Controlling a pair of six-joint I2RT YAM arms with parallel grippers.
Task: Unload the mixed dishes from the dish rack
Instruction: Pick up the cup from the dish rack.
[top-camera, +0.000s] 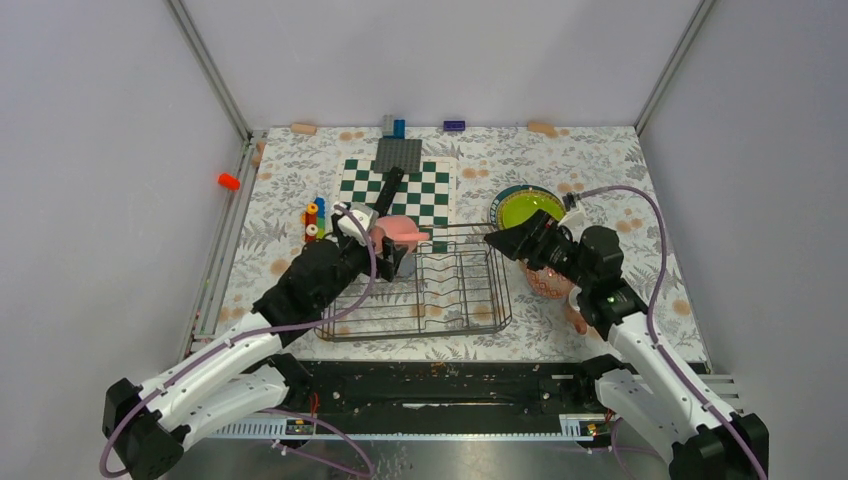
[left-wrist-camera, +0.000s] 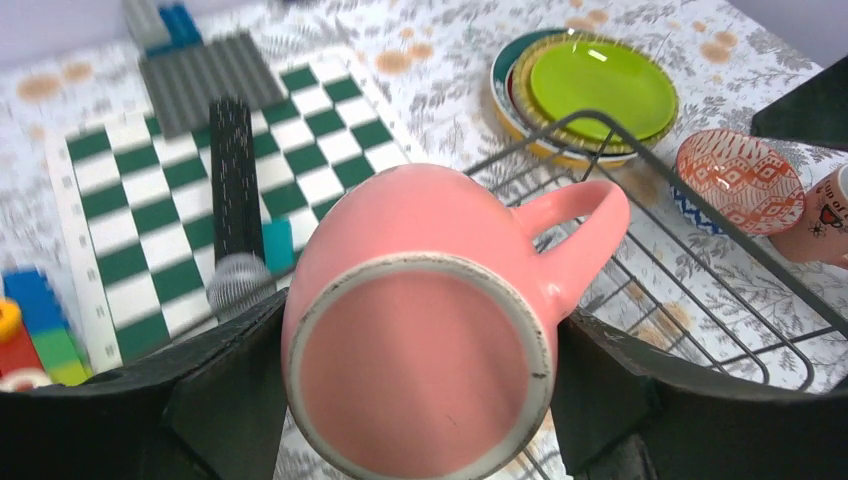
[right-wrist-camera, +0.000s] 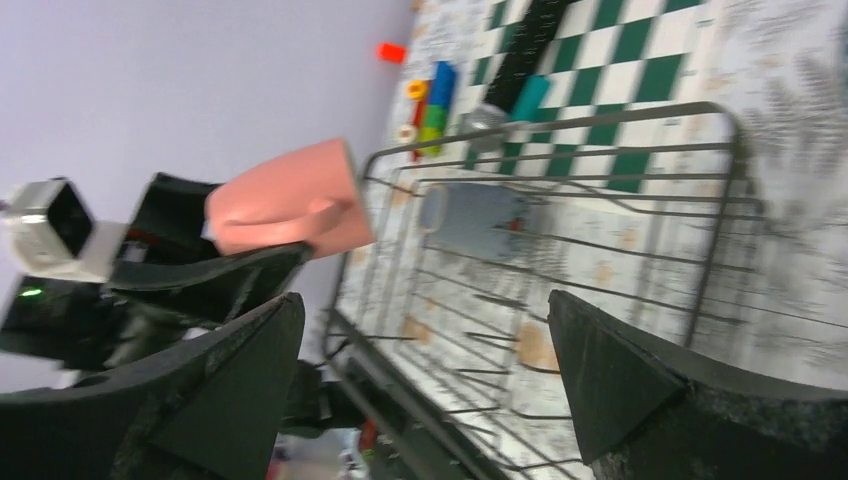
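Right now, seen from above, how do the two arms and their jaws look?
Both the left arm and the right arm have white lower links, black joints and black upper sections. A thin purple cable loops along each. The jaws are broad, matte black wedges. A small green light glows on the right arm.

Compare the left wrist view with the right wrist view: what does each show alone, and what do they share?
Left wrist only: the lime-green plate topping its stack, and the patterned bowl. Right wrist only: the grey cup lying inside the dish rack. Both: the pink mug, the dish rack and the checkered board.
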